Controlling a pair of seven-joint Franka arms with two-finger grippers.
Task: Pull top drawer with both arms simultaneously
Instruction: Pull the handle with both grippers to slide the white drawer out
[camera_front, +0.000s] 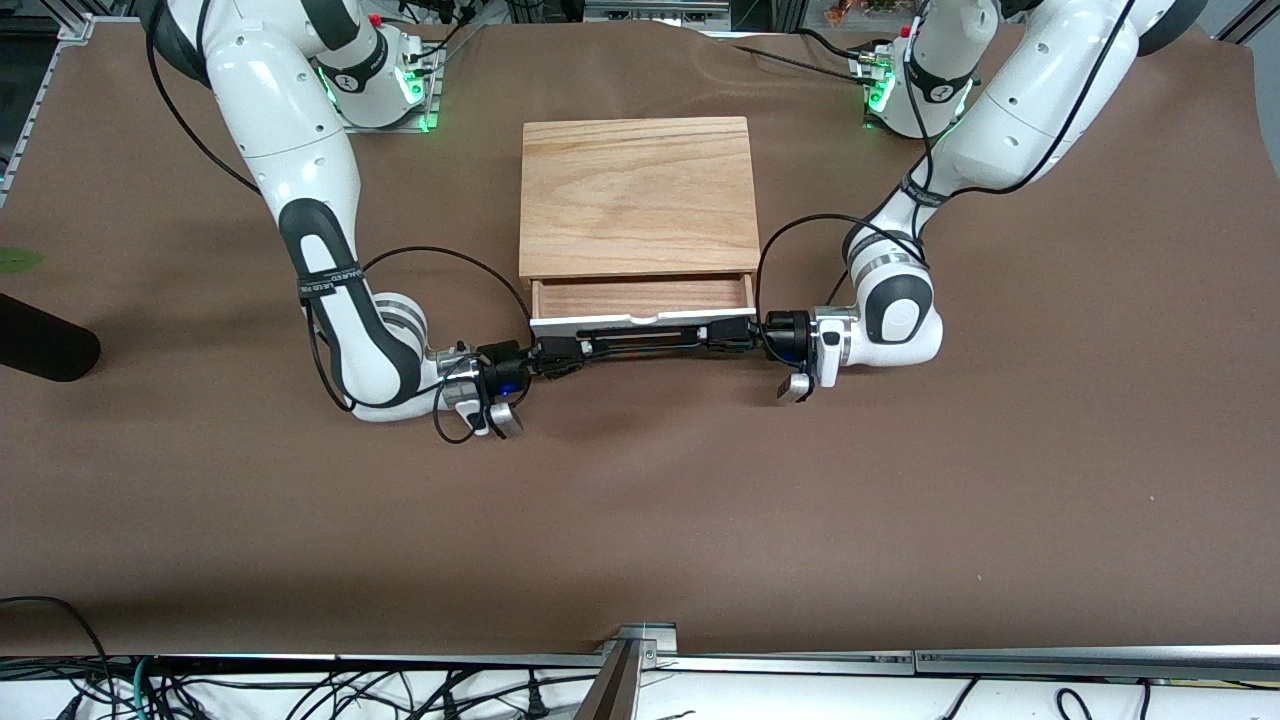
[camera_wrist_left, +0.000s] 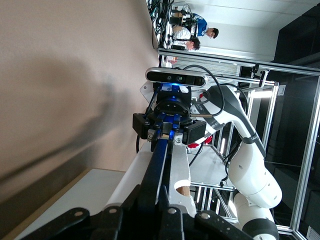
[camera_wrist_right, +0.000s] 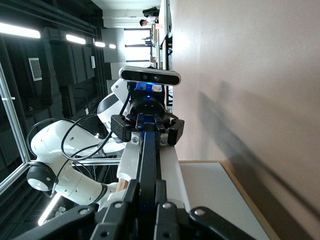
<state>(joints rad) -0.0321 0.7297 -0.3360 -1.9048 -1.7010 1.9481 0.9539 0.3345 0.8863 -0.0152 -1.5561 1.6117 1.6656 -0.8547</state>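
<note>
The top drawer (camera_front: 640, 297) stands a little way out of the cabinet, so its light-wood tray shows above the white front panel (camera_front: 600, 322). Its black bar handle (camera_front: 645, 338) runs across the front. My right gripper (camera_front: 565, 350) is shut on the handle's end toward the right arm. My left gripper (camera_front: 728, 333) is shut on the other end. In the left wrist view my left gripper (camera_wrist_left: 151, 192) clamps the handle (camera_wrist_left: 159, 160), with the right gripper (camera_wrist_left: 169, 129) at the bar's other end. The right wrist view shows my right gripper (camera_wrist_right: 147, 186) on the handle (camera_wrist_right: 148, 155).
The wood-grain cabinet top (camera_front: 635, 190) sits mid-table between the two arm bases. A black cylinder (camera_front: 40, 345) lies at the table edge toward the right arm's end. A metal frame post (camera_front: 625, 670) stands at the near edge. Brown cloth covers the table (camera_front: 640, 520).
</note>
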